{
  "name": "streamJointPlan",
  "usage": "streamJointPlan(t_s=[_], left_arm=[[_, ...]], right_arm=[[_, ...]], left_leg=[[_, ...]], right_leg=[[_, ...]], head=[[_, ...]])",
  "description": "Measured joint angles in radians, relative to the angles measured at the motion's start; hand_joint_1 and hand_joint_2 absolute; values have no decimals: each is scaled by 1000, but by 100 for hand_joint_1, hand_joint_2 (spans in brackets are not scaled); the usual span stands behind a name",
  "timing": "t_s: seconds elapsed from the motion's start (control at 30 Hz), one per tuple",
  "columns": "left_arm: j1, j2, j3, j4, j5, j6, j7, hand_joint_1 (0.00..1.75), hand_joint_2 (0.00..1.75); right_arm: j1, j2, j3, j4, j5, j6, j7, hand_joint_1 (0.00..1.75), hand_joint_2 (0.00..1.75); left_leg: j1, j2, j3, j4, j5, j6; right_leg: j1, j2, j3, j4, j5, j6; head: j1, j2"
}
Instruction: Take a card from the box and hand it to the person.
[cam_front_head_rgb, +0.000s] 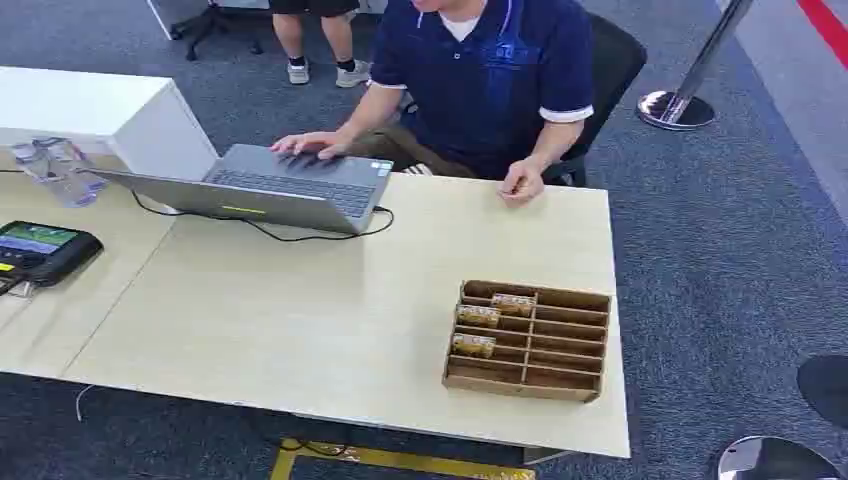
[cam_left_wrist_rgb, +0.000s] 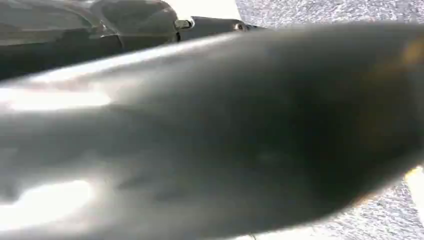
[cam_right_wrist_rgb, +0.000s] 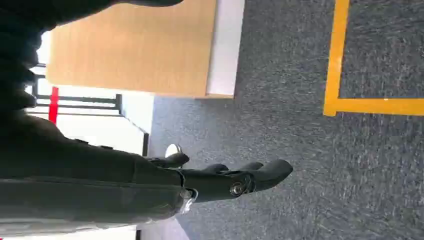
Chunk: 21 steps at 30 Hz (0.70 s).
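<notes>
Wooden box (cam_front_head_rgb: 527, 341) at table's (cam_front_head_rgb: 300, 320) four o'clock, three cards (cam_front_head_rgb: 474, 345) upright in its left slots, right hand (cam_right_wrist_rgb: 225, 180) hanging empty, fingers loosely extended, left hand's state unreadable, perhaps blurred, person (cam_front_head_rgb: 480, 80) at twelve o'clock, typing on laptop (cam_front_head_rgb: 270, 185).

Bright, even overhead light in head view; soft faint shadows under laptop (cam_front_head_rgb: 262, 187) and box (cam_front_head_rgb: 527, 340). Sharp there, mild compression softness. Left wrist view badly blurred, smeared dark with white glare patches. Right wrist view sharp on carpet (cam_right_wrist_rgb: 300, 150), overexposed white behind right hand (cam_right_wrist_rgb: 235, 180).
</notes>
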<state>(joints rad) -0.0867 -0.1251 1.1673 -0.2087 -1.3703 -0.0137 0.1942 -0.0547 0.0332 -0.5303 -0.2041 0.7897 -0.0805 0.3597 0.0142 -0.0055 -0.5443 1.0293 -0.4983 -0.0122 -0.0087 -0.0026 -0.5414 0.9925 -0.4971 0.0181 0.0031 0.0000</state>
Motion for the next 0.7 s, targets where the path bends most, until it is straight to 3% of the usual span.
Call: streamJointPlan(t_s=[0.17, 0.33, 0.43, 0.53, 0.6, 0.63, 0.7], left_arm=[[0, 0, 0, 0, -5, 0, 0, 0, 0], [0, 0, 0, 0, -4, 0, 0, 0, 0], [1, -2, 0, 0, 6, 8, 2, 0, 0], [0, -8, 0, 0, 10, 18, 15, 0, 0], [0, -11, 0, 0, 13, 24, 20, 0, 0], [1, -13, 0, 0, 14, 26, 22, 0, 0], [1, -14, 0, 0, 15, 26, 23, 0, 0]], right_arm=[[0, -1, -10, 0, -2, -32, -34, 0, 175], [-2, -21, -32, 0, -25, -102, -147, 0, 175], [-18, -56, -55, -3, -29, -232, -308, 0, 175], [-57, -100, -57, -35, 7, -441, -500, 0, 175], [-76, -122, -56, -96, 50, -547, -565, 0, 175], [-77, -127, -56, -147, 74, -570, -564, 0, 175], [-60, -124, -47, -287, 146, -519, -490, 0, 175]], left_leg=[[0, 0, 0, 0, 0, 0], [0, 0, 0, 0, 0, 0], [-1, 0, -2, 0, 0, 0], [-2, 1, -1, 0, 1, 1], [-3, 1, 1, 0, 1, 2], [-3, 0, 1, 1, 1, 2], [-2, 0, 1, 1, 1, 2]], right_leg=[[0, 0, 0, 0, 0, 0], [0, 0, 0, 0, 0, 0], [-1, 0, 1, 0, 0, 1], [-2, 1, 1, 0, 1, 1], [-3, 1, 1, 0, 2, 2], [-3, 0, 1, 0, 2, 2], [-3, 0, 1, 0, 2, 2]], head=[[0, 0], [0, 0], [0, 0], [0, 0], [0, 0], [0, 0], [0, 0]])
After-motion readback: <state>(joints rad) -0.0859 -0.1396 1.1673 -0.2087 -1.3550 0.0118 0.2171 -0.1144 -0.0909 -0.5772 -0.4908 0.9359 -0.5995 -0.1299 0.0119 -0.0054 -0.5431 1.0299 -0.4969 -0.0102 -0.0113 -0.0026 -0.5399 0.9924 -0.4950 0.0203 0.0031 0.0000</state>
